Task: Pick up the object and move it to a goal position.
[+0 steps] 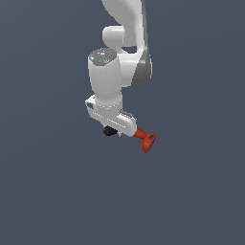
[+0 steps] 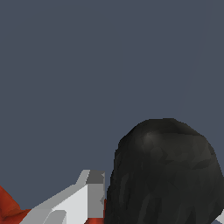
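My claw [image 1: 118, 130] is pinched on the drill [image 1: 145, 139] across its middle — black chuck end out toward the exterior view's left, flared red base toward the right. Crosswise hold, I judge, so neither end tips it. Wrist view: chuck fills the frame's lower right, one finger [image 2: 83, 197] against red body. No goal marker visible.

Nothing stood near the hand [image 1: 116, 128] on any side. Only the drill [image 1: 145, 139] occupied space, jutting from it toward the exterior view's right.
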Robot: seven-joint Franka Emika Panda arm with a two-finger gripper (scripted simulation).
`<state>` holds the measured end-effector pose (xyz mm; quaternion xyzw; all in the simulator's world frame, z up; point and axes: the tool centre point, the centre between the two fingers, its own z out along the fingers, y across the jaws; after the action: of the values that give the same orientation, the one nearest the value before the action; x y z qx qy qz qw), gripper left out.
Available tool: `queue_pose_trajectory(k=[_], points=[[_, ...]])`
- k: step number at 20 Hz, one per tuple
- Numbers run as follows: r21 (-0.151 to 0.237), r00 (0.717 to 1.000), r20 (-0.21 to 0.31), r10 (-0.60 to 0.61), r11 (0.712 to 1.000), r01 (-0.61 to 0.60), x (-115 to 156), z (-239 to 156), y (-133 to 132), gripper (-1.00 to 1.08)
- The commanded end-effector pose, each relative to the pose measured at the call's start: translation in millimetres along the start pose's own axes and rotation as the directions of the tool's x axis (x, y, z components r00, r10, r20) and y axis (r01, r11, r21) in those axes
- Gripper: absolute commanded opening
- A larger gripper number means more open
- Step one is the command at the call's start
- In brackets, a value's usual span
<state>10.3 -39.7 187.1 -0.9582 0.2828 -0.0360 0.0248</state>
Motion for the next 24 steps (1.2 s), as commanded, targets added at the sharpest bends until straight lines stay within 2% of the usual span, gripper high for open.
queue_pose_trajectory(k=[1, 14, 24], points=[[0.004, 1.0, -0.007, 0.0, 1.0, 0.0, -13, -29, -11, -1.0], [0.001, 1.0, -0.01, 0.001, 1.0, -0.001, -78, -146, -58, -1.0], [0.002, 1.0, -0.008, -0.001, 1.0, 0.001, -98, -184, -76, -1.0]])
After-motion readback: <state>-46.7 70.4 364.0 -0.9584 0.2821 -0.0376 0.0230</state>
